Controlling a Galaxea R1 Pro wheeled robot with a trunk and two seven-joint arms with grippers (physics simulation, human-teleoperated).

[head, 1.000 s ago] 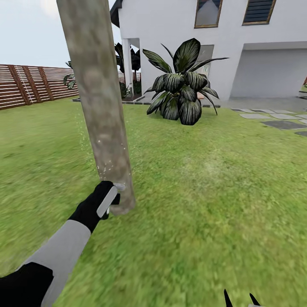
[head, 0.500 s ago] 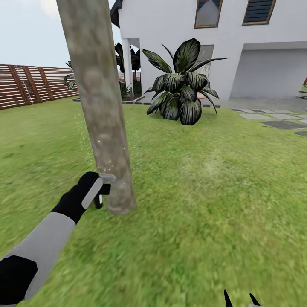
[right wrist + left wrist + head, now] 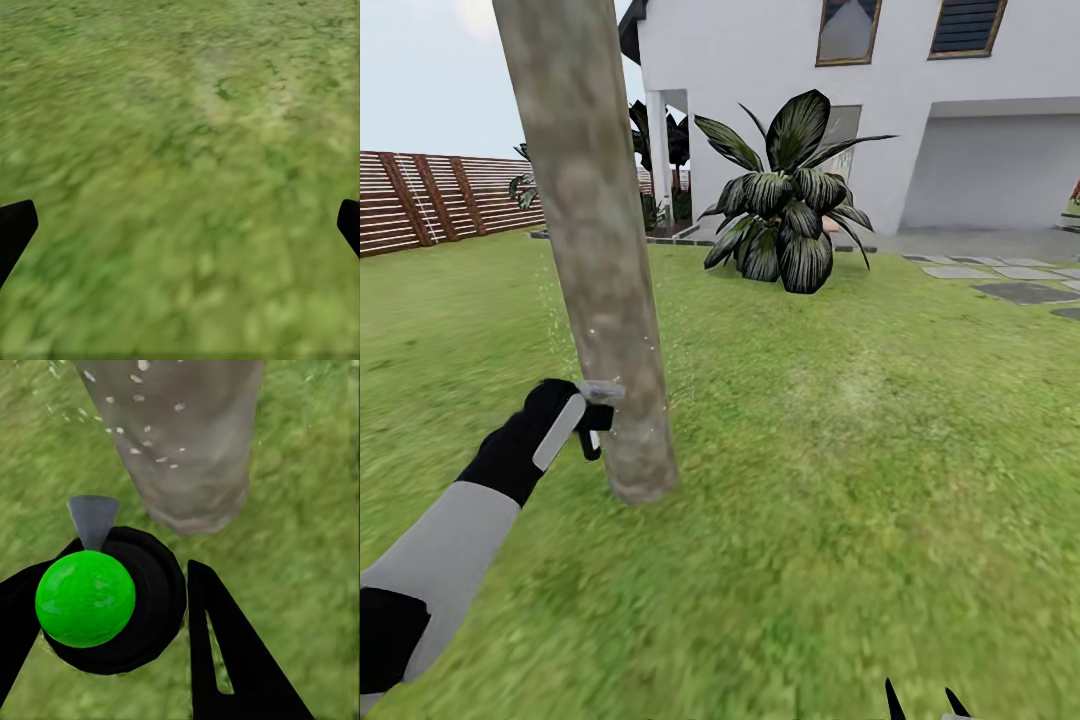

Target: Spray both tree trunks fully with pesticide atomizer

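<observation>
Left gripper (image 3: 112,615) clamps the small rigid black, green-capped pesticide atomizer (image 3: 86,598) by its body, likely light; right gripper (image 3: 180,225) spread empty.

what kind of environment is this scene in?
Looks like a simulated residential garden or backyard: grass lawn running up to a white house, a brown slatted wooden fence along one side, and grey stepping stones. A tree trunk stands close in front.
</observation>
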